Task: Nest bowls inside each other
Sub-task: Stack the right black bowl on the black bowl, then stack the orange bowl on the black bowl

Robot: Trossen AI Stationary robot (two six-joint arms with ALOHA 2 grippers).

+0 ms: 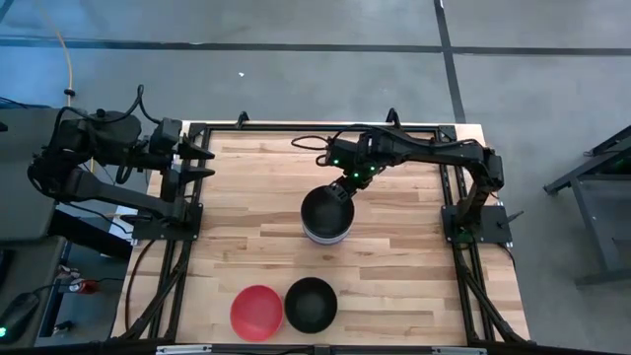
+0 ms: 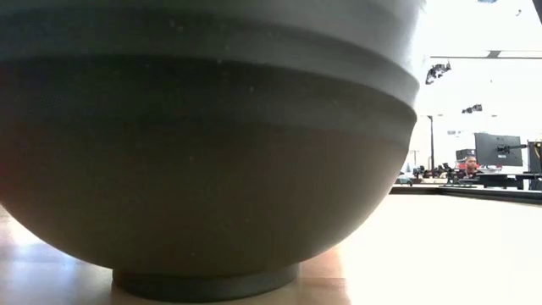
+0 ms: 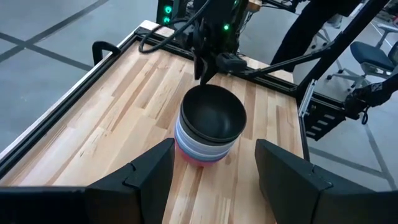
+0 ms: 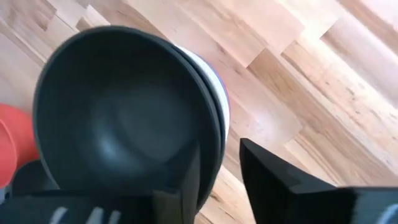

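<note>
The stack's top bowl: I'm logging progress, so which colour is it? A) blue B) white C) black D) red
C: in the high view a black bowl sits on top of the stack at mid-table, with the right hand at its rim; the red bowl lies apart near the front edge.

Dark arms, black cables, green indicator lights, dark angular jaws
</note>
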